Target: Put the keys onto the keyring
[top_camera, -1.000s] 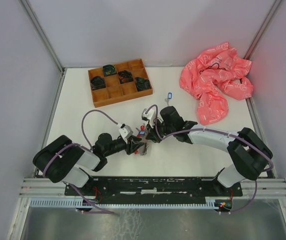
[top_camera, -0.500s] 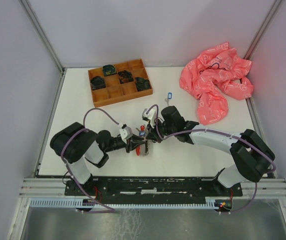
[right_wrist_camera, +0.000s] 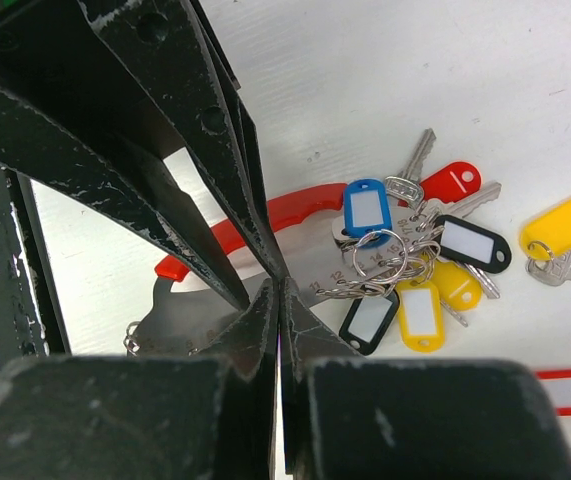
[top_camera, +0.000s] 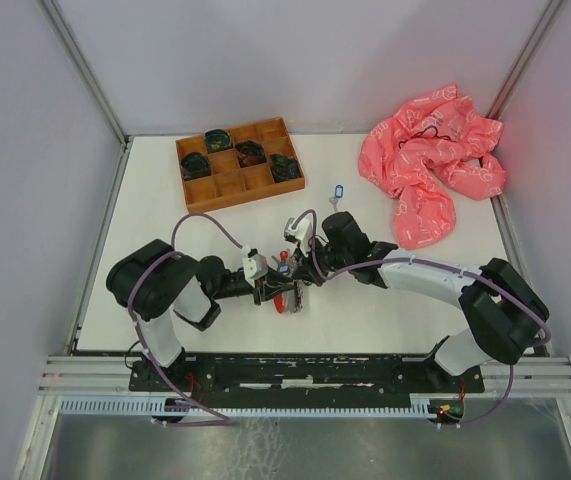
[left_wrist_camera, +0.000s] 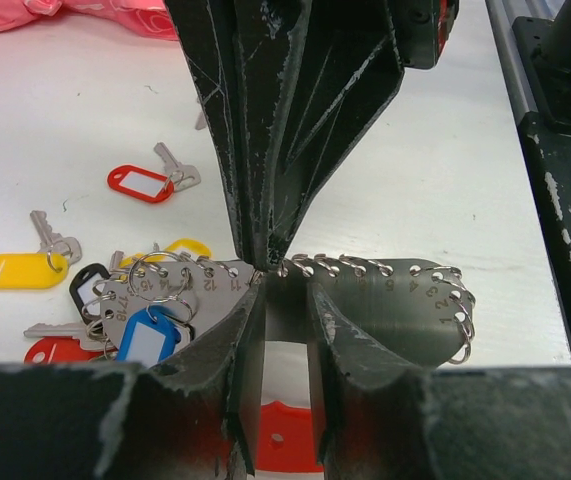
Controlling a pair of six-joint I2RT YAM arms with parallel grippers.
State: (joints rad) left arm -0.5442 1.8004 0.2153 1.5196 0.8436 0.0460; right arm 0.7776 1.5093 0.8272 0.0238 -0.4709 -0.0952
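Right gripper (right_wrist_camera: 279, 292) is clamped tight shut, tips pressing on the ringed edge of the keyring (left_wrist_camera: 390, 290), a numbered silvery plate on a red loop. Left gripper (left_wrist_camera: 287, 300) straddles that plate, fingers a narrow gap apart; can't tell if they're pinching it. Keys (right_wrist_camera: 415, 290) bunch at one end, mid-table (top_camera: 395, 310).

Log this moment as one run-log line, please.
left gripper: jaws apart astride keyring, grip unclear | right gripper: shut, tips on keyring edge | keys: some ringed, some loose beside it
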